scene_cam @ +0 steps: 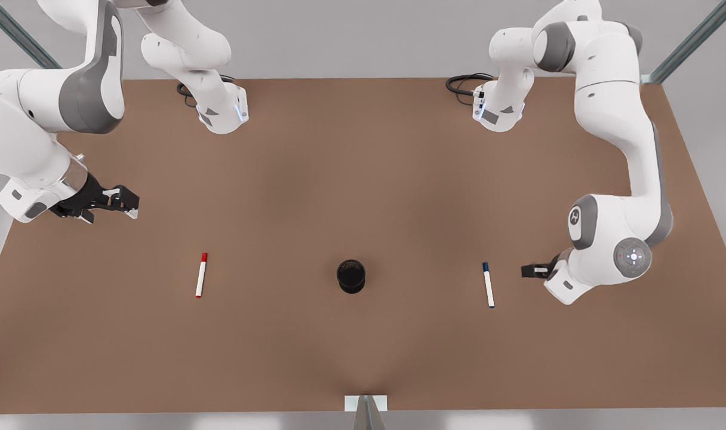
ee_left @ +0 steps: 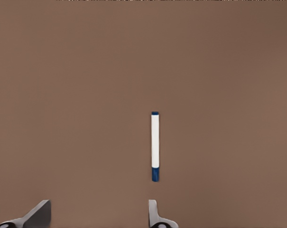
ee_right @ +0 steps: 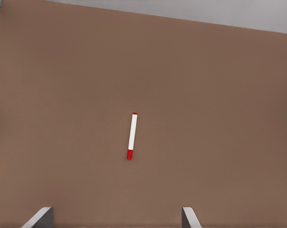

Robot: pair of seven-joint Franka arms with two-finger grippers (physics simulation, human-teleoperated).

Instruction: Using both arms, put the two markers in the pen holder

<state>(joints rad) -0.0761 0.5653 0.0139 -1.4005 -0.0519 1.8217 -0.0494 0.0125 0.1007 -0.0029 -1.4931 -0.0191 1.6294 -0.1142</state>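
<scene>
The red-capped marker [scene_cam: 201, 275] lies flat on the brown table, on the front view's left. The blue-capped marker [scene_cam: 488, 285] lies flat on the front view's right. Between them the black pen holder [scene_cam: 351, 276] stands upright. My right gripper [scene_cam: 126, 203] hovers above and behind the red marker [ee_right: 132, 136], open with nothing between its fingers [ee_right: 115, 219]. My left gripper [scene_cam: 531, 270] is low beside the blue marker [ee_left: 155, 147], apart from it and open [ee_left: 98, 216].
Both arm bases [scene_cam: 222, 113] [scene_cam: 498, 113] stand at the table's back, with black cables beside them. A small white bracket [scene_cam: 366, 403] sits at the front edge. Bare brown tabletop [scene_cam: 363, 179] surrounds the markers and the holder.
</scene>
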